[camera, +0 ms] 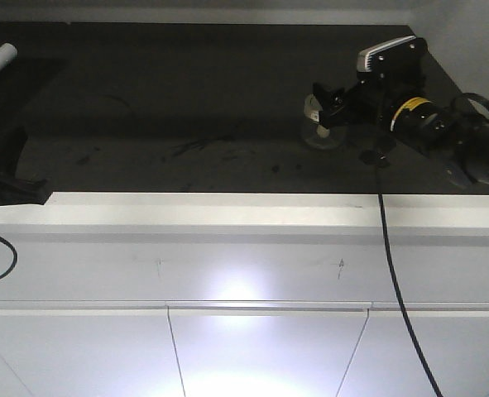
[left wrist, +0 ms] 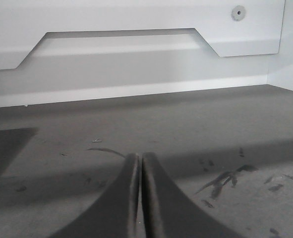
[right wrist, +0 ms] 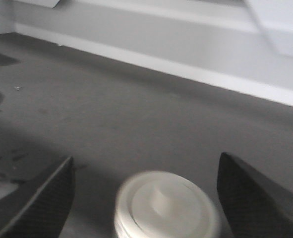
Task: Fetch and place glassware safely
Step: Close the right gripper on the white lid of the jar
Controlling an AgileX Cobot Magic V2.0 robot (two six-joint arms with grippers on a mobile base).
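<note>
Right gripper (right wrist: 145, 158) was open, jaws flanking the jar (right wrist: 166, 206) at 6 o'clock of the wrist view, not touching. Left gripper (left wrist: 139, 163) was closed, empty. Risk judged: an off-centre or high closure could catch only the lid and tip the jar on the counter (right wrist: 111, 109).

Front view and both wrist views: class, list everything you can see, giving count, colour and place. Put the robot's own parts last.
jar: 1, clear glass with a cream lid, on the counter between the right gripper's fingers
counter: 1, dark grey, scuffed, under both grippers
cabinet: 1, white, below the counter
wall panel: 1, white, behind the counter
cables: 2, black; one hangs from the right arm, one loops at the left
left gripper: 1, black, shut, empty, low over the counter
right gripper: 1, black, open, straddling the jar
</note>
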